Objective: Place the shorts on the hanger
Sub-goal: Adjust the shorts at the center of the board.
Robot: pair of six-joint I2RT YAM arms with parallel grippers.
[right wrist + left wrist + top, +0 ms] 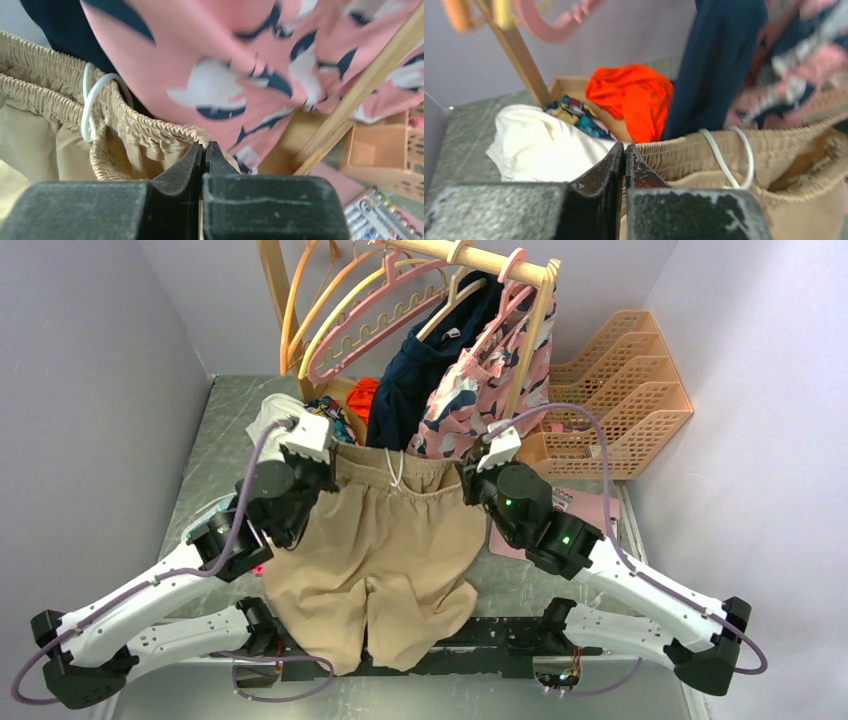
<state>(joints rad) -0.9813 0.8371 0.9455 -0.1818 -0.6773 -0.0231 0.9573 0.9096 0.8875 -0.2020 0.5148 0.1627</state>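
Over table (pixel 215 440), shorts (pixel 390 540) between tools (pixel 625 157) (pixel 205 155)

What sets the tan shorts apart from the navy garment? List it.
The shorts are tan, the navy garment dark blue. The shorts are held stretched by the waistband between the left gripper and right gripper; the navy garment hangs from the rack. Both are soft clothing.

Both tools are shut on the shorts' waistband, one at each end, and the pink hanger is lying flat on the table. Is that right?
No. The pink hanger hangs from the wooden rail, not on the table; the top view shows it. The left tool and right tool are indeed shut on the waistband of the shorts, one at each end.
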